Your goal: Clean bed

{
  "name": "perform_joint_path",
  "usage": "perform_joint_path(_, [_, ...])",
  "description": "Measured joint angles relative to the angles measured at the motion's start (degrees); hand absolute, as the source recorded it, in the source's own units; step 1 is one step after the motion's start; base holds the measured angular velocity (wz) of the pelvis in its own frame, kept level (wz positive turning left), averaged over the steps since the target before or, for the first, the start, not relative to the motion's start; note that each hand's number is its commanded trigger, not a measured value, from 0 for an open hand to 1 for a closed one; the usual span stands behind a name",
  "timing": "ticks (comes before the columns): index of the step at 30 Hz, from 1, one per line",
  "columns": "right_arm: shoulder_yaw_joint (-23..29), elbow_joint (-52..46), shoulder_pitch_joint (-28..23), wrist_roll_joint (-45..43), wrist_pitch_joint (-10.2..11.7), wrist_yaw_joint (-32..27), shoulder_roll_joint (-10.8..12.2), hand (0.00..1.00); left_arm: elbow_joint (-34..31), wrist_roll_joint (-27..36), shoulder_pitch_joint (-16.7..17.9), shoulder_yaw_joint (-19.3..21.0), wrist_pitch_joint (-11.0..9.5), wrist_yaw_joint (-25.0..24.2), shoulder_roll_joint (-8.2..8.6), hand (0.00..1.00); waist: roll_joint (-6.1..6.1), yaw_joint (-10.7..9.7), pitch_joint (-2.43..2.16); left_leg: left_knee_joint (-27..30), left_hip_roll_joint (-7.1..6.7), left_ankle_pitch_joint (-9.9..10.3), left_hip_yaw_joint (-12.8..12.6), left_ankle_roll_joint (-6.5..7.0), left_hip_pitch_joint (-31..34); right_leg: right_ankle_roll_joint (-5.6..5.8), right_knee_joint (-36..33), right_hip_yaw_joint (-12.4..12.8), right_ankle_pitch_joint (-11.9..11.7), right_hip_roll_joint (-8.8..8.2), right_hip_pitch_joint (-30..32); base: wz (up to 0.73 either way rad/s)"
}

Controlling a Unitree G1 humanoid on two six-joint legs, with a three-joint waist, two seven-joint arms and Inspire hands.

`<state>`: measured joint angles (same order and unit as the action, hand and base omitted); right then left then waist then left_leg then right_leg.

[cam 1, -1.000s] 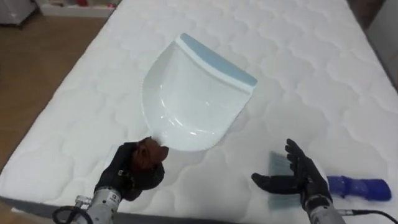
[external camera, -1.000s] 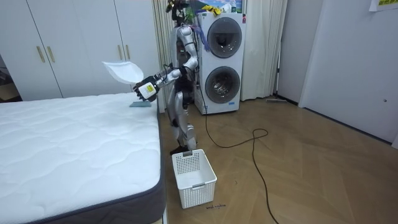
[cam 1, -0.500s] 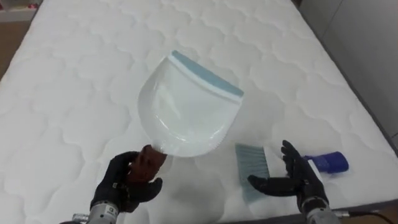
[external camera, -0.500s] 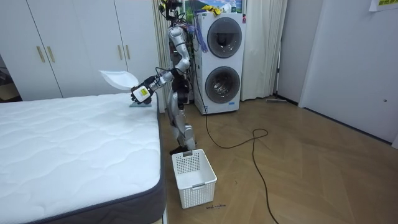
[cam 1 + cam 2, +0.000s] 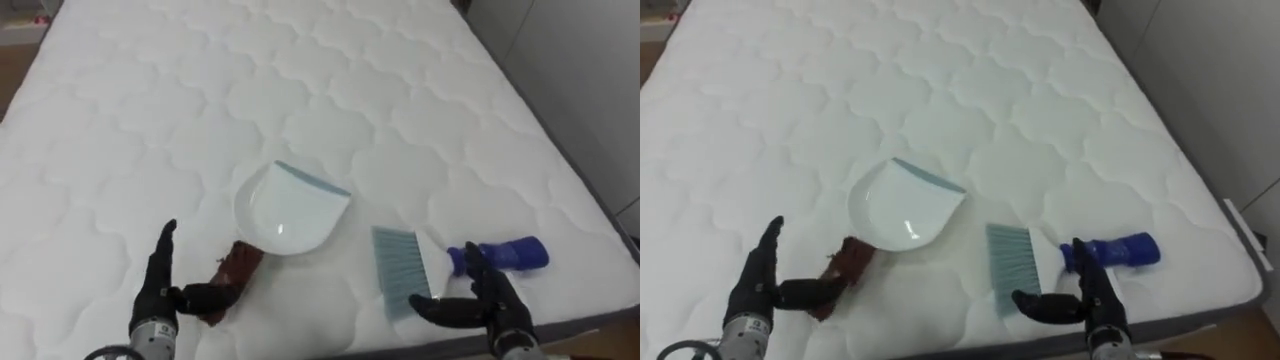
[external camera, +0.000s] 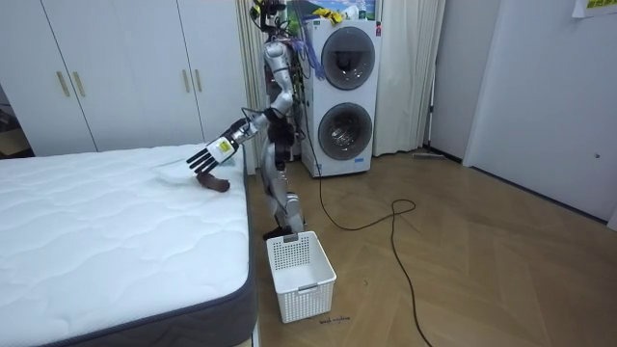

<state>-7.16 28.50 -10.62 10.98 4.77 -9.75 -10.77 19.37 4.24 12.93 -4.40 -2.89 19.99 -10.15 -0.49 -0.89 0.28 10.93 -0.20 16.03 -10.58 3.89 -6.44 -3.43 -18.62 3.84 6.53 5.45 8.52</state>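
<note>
White dustpan [image 5: 290, 208], just one, lies flat on the bed [image 5: 200, 100], with one blue brush [image 5: 400, 262] just beside it. Left hand [image 5: 160, 285] is spread wide by the pan's brown handle, gripping nothing. Right hand [image 5: 485, 300] is open too, beside the brush. One white basket [image 6: 301, 275] stands on the floor at the bed's corner.

White dustpan [image 5: 290, 208] flat on mattress [image 5: 200, 80], brush [image 5: 398, 265] beside

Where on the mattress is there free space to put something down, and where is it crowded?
Bare: the whole far part of the mattress beyond the dustpan, and the strip left of the left hand. Crowded: the near edge, where the dustpan, the brush and both open hands are close together, the right hand beside the brush.
</note>
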Motion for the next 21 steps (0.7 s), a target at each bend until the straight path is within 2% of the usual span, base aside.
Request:
perform_joint_path(4, [2.8,0.4,-0.5,1.7,0.0,-1.3,0.0,0.00,2.3,1.6,0.7,3.2,-1.5,3.4,-0.02,0.00,-0.11,1.2,-0.06,0.0,0.45,0.0,0.0,-0.05,-1.1,-0.15,1.2,-1.1,-0.1,0.11,-1.6,0.00])
perform_joint_path(5, [4.4,0.6,-0.9,2.1,0.2,-2.1,0.0,0.00,2.4,2.7,1.6,4.6,-1.6,4.6,-0.06,0.00,-0.05,1.3,-0.25,0.0,0.58,0.0,0.1,-0.06,-1.3,-0.18,2.0,-1.3,-0.1,0.16,-2.2,0.04])
perform_joint_path(6, [6.0,1.9,-1.0,2.5,0.5,-3.4,-0.1,0.00,3.6,3.2,2.4,6.3,-2.6,6.2,-0.04,0.00,-0.02,1.3,-0.23,-0.2,0.75,0.0,0.2,-0.06,-2.0,-0.22,2.8,-1.9,-0.1,0.14,-3.3,0.06])
perform_joint_path(9, [9.1,6.8,-1.8,3.3,0.5,-5.3,-0.1,0.00,9.4,5.8,3.3,11.2,-3.1,10.1,-0.11,0.00,-0.28,2.0,-0.30,-0.9,1.06,0.0,0.2,-0.08,-4.3,-0.27,4.3,-2.3,-0.2,0.46,-5.6,0.00])
perform_joint_path(13, [12.7,14.8,-3.4,3.2,-0.5,-5.6,-0.2,0.00,16.5,6.9,5.8,15.4,-2.9,12.5,0.03,0.00,-0.48,2.9,-0.41,-1.6,1.20,0.1,0.2,-0.20,-5.1,-0.30,4.5,-2.3,-0.1,0.70,-6.1,-0.04])
perform_joint_path(15, [14.8,21.4,-3.7,3.2,-1.7,-5.7,-0.1,0.00,20.7,7.8,7.5,17.9,-1.9,13.4,0.33,0.00,-0.81,2.9,-0.43,-1.7,1.23,0.2,0.3,-0.41,-5.1,-0.29,4.9,-2.5,-0.1,0.69,-6.4,0.00])
perform_joint_path(19, [15.9,29.5,-4.2,3.7,-3.2,-5.6,0.0,0.00,24.9,9.8,8.4,19.8,-1.1,13.8,0.37,0.00,-0.91,2.1,-0.36,-2.5,1.23,0.4,2.2,-0.30,-5.7,-0.28,5.2,-3.8,-0.1,0.53,-7.5,0.18])
perform_joint_path(21, [15.8,33.6,-4.3,3.1,-4.2,-5.4,0.1,0.00,27.8,9.7,8.5,19.9,-0.7,14.2,0.47,0.00,-0.58,2.4,-0.28,-3.4,1.29,0.7,2.8,-0.32,-6.2,-0.30,4.8,-4.0,-0.1,0.63,-7.8,0.10])
